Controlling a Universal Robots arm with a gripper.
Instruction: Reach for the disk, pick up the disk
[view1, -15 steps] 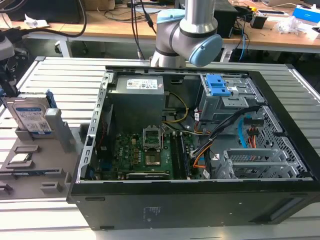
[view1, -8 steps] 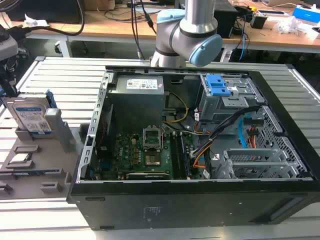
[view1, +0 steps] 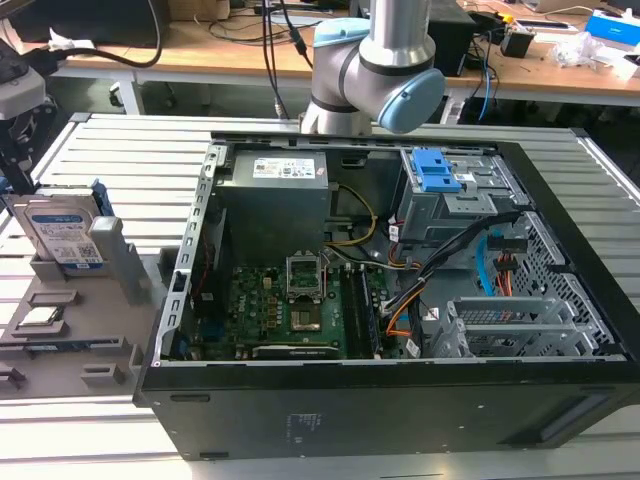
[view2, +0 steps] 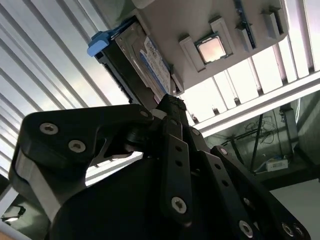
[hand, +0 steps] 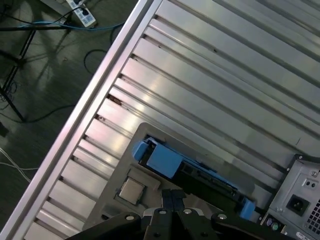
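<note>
The ribbed metal surface (view1: 120, 140) ran the width of the rig. On it sat the open computer case (view1: 400, 420), with the arm (view1: 385, 60) rising behind it. Off the case's side, at the exterior view's left, lay a grey holder tray (view1: 60, 330).

The disk (view1: 62, 232) stood on edge in a slot of that tray. Its labelled face was towards the exterior camera and the blue bracket ran along its edges. In the first wrist view I saw it edge-on (hand: 200, 174).

The gripper (hand: 173, 196) hung close by the disk, over the tray. Its jaws looked pressed together, with only a seam between the tips, and they held nothing. In the second wrist view the tip (view2: 172, 102) lay right against the outline of the disk (view2: 145, 65). I could not tell whether it touched.

A small square chip (view1: 38, 317) rested in a pocket of the tray near the disk.

My worry was those closed jaws. Brought down that way, they would butt the disk's upper edge rather than straddle it, and might tip it or jam it in its slot. A grip on the plastic bracket alone could flex and slip. A stray approach could also knock the chip out of its pocket.
</note>
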